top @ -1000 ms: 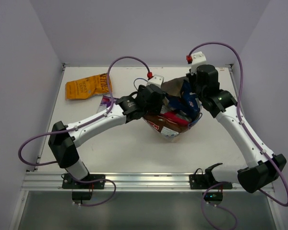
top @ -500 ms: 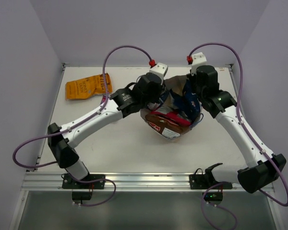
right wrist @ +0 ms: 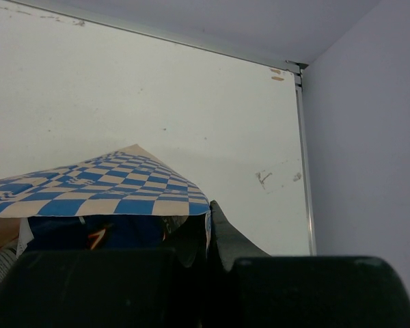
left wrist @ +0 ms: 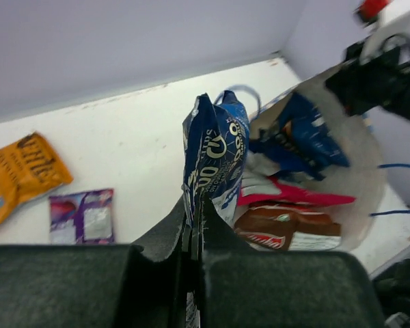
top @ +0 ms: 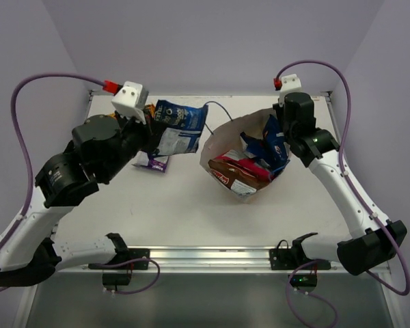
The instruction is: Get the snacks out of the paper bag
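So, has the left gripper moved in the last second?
Yes. The left gripper has pulled left, out of the paper bag, holding a dark blue snack packet clear of it.

bag [top: 219, 140]: right of centre, toward far edge; snacks [top: 242, 171] inside
lifted packet [top: 174, 126]: in left gripper [left wrist: 193, 222], above worktop [top: 184, 205], left of bag
small packet [top: 154, 162]: on worktop, left of bag
flat packet [left wrist: 20, 174]: far-left corner

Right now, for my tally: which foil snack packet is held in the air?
The dark blue-and-white foil packet, pinched by the left gripper; the orange foil packet and small purple one lie on the table.
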You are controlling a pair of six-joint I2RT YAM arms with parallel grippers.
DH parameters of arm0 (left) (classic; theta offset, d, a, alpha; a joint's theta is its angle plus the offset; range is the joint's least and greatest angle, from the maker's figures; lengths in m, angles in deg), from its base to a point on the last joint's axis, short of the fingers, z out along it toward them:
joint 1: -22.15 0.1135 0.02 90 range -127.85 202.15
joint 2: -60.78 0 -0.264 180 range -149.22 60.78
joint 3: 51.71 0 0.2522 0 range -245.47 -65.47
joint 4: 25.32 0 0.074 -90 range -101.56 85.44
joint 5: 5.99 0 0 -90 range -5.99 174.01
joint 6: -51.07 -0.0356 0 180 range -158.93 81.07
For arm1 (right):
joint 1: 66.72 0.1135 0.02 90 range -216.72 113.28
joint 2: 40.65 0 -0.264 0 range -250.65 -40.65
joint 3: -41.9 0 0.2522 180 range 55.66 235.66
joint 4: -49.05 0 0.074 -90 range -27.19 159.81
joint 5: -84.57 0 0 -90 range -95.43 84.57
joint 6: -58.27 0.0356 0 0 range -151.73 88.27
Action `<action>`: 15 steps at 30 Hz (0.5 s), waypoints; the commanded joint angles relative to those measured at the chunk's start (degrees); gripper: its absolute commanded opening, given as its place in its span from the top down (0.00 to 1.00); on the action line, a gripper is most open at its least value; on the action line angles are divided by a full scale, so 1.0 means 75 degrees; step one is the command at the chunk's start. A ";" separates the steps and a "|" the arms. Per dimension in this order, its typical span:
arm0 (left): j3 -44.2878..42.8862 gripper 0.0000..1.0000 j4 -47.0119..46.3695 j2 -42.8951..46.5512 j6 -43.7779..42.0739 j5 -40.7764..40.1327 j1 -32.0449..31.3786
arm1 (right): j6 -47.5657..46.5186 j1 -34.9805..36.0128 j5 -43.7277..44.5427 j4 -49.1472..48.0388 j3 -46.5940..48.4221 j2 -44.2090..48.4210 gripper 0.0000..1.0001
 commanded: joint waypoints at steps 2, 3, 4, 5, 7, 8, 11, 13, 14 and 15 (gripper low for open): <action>0.1312 1.00 0.1471 -0.0082 0.0356 -0.1062 0.0183 | -0.0049 -0.0095 0.0361 -0.0665 0.0208 0.0178 1.00; 0.1825 1.00 0.1448 -0.0070 0.0380 -0.1110 0.0334 | -0.0049 -0.0083 0.0407 -0.0665 0.0208 0.0179 1.00; 0.2062 1.00 0.1401 -0.0070 0.0391 -0.1075 0.0417 | -0.0049 -0.0083 0.0396 -0.0665 0.0208 0.0179 1.00; 0.2285 1.00 0.1204 -0.0116 0.0392 -0.1029 0.0534 | -0.0049 -0.0083 0.0408 -0.0653 0.0185 0.0202 1.00; 0.2962 1.00 0.0875 -0.0233 0.0252 -0.0819 0.0874 | -0.0037 -0.0083 0.0384 -0.0665 0.0149 0.0214 1.00; 0.3222 1.00 0.0305 -0.0280 0.0158 -0.0655 0.1014 | -0.0025 -0.0083 0.0373 -0.0653 0.0126 0.0249 1.00; 0.4055 1.00 -0.0762 -0.0690 -0.0018 0.0014 0.1472 | -0.0013 -0.0083 0.0326 -0.0653 0.0021 0.0284 1.00; 0.4430 0.78 -0.1222 -0.1156 -0.0100 0.0213 0.1636 | 0.0022 -0.0083 0.0232 -0.0665 -0.0015 0.0296 1.00; 0.4490 0.70 -0.1595 -0.1311 -0.0112 0.0226 0.1660 | 0.0033 -0.0083 0.0197 -0.0642 -0.0026 0.0307 1.00; 0.4444 0.62 -0.1646 -0.1463 -0.0101 0.0237 0.1695 | 0.0068 -0.0083 0.0150 -0.0618 -0.0026 0.0296 1.00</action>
